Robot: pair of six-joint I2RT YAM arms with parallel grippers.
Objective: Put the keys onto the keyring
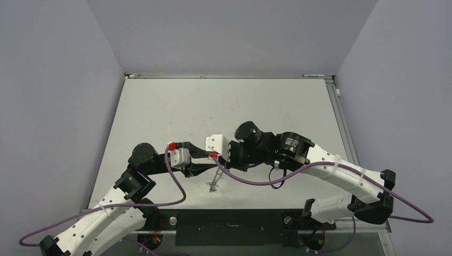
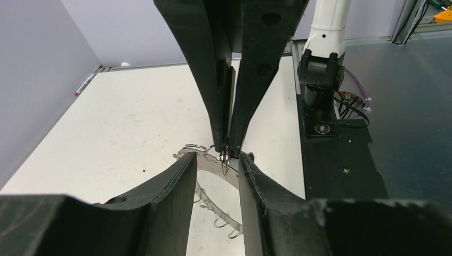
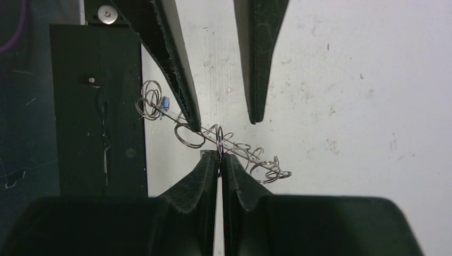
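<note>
The right gripper (image 3: 219,159) is pinched tight on one thin wire loop (image 3: 219,136) of the keyring (image 3: 241,148) — which stands edge-up over the white table (image 1: 160,106), just beyond the black base plate (image 1: 229,226). The left gripper (image 2: 217,160) meets it there with its jaws apart — the ring's band crosses the gap. The blue tag (image 3: 164,101) sits at the ring's plate-side end.

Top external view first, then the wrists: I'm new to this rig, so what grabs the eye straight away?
The right gripper and left gripper meet tip to tip near the front edge of the white table. The right one is shut on the flat grey metal ring rimmed with thin wire loops, pinching one loop, while the left stands open astride it. A small blue tag sits among the loops at one side.
</note>
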